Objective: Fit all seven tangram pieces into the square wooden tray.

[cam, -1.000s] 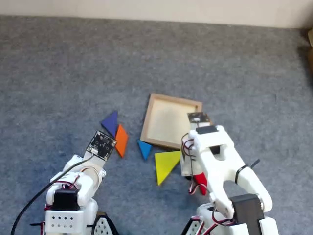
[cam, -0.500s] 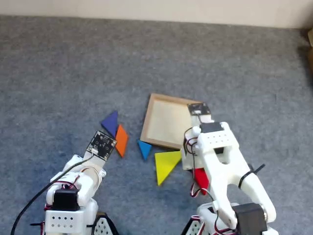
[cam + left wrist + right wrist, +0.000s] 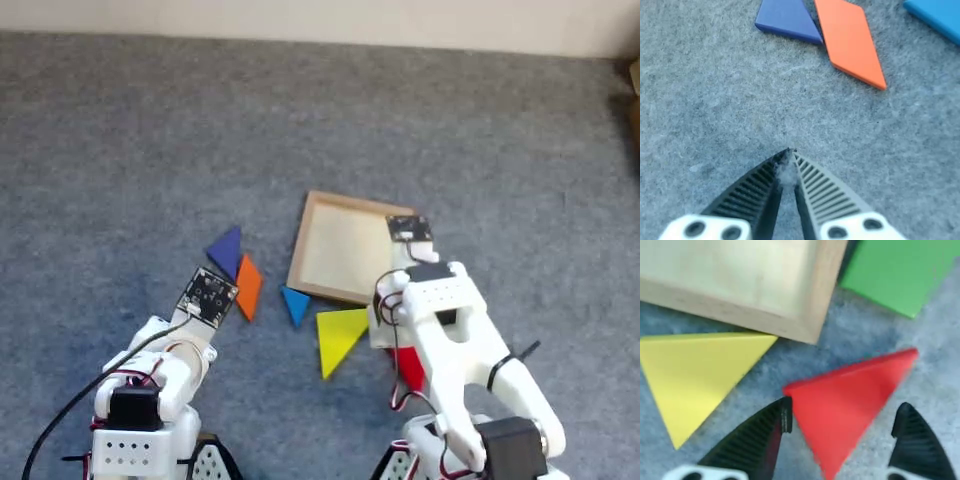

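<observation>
Right end effector [image 3: 844,412] fingers apart, red triangle [image 3: 855,385] between them, square wooden tray [image 3: 807,317] corner just beyond it, yellow triangle [image 3: 695,370] alongside, left end effector [image 3: 788,156] fingers together, orange parallelogram [image 3: 850,42] ahead

The left arm [image 3: 150,380] is sitting folded low beside its base, its wrist tilting forward and downward, and the left gripper [image 3: 788,152] is pointing down with its jaws pressing together tip to tip. The right arm [image 3: 455,335] is stretching forward, its wrist bending steeply downward, and the right gripper [image 3: 844,410] is hanging low with its jaws spreading wide apart.
</observation>
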You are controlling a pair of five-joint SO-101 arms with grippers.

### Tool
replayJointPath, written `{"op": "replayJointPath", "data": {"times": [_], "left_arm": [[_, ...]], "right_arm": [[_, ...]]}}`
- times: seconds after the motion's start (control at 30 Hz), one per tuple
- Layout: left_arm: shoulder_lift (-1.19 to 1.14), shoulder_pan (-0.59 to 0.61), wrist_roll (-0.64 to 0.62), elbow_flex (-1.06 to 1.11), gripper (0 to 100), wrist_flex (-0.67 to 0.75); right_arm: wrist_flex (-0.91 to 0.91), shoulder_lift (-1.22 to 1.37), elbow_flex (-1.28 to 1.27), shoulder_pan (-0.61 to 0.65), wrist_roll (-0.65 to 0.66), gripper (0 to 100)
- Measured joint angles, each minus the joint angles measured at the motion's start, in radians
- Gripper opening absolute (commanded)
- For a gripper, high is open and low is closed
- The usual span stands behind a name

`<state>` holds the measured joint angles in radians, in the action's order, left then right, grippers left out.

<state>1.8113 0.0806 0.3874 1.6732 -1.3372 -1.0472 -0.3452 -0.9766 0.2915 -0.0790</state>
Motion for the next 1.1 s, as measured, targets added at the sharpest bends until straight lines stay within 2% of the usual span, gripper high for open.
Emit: {"op": "replayJointPath", "data": {"times": [0.3, 0.53, 0.77, 1.1], "left_arm": [[0.0, 0.0, 0.0, 0.0, 1, 0.0], [0.0, 0.0, 0.0, 0.0, 1, 0.0], [0.0, 0.0, 0.0, 0.0, 1, 0.0], [0.0, 0.0, 0.002, 0.0, 1, 0.0]], "right_arm": [[0.075, 0.092, -0.015, 0.0, -0.002, 31.5], [0.066, 0.124, 0.009, -0.003, 0.0, 13.4], [0.064, 0.12, 0.015, -0.014, -0.002, 11.2], [0.028, -0.135, 0.0, -0.008, 0.064, 7.0]]}}
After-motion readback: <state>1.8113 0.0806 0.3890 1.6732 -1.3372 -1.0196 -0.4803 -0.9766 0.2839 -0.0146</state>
